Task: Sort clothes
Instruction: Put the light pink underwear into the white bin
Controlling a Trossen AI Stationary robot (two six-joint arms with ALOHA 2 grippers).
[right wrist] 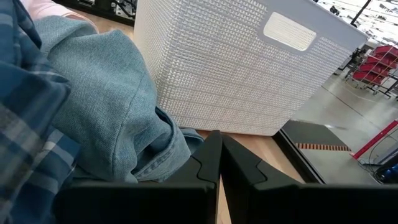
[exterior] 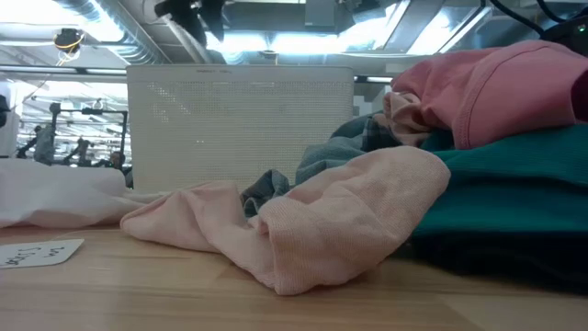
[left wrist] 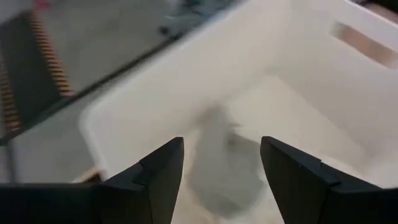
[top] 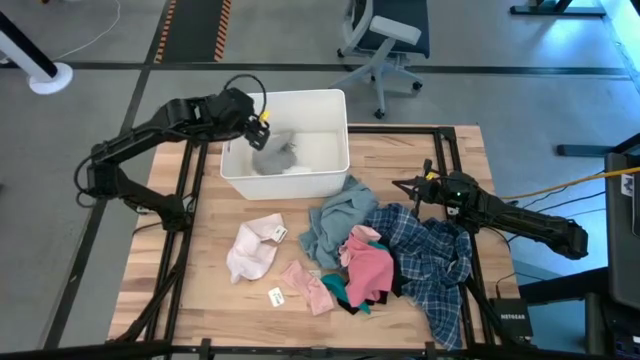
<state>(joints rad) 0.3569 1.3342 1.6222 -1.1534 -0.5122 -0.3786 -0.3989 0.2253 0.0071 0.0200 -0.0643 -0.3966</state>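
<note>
The left gripper (top: 262, 128) hangs over the white bin (top: 330, 100) in the upper middle of the high view, fingers half open and holding nothing; a grey piece (top: 275, 156) lies in the bin right below it, and seems to be just released. The right gripper (top: 412, 187) waits at the right of the table, fingers pressed together and empty, just beside the grey-blue top (top: 335, 222). The rest of the clothes sit in the lower middle of the frame: the plaid shirt (top: 430, 265), a pink piece (top: 370, 270), teal (top: 340, 290), a pale pink piece (top: 310, 285), and a whitish-pink one (top: 252, 250) to their left. The likely trouble is the tangle: pulling one garment from that overlapped heap may drag a neighbour along, and the grey piece could snag on a finger as the left arm lifts. A paper tag (exterior: 37, 252) at lower left of the low view bears handwriting I cannot read; another tag (top: 277, 296) lies on the table.
</note>
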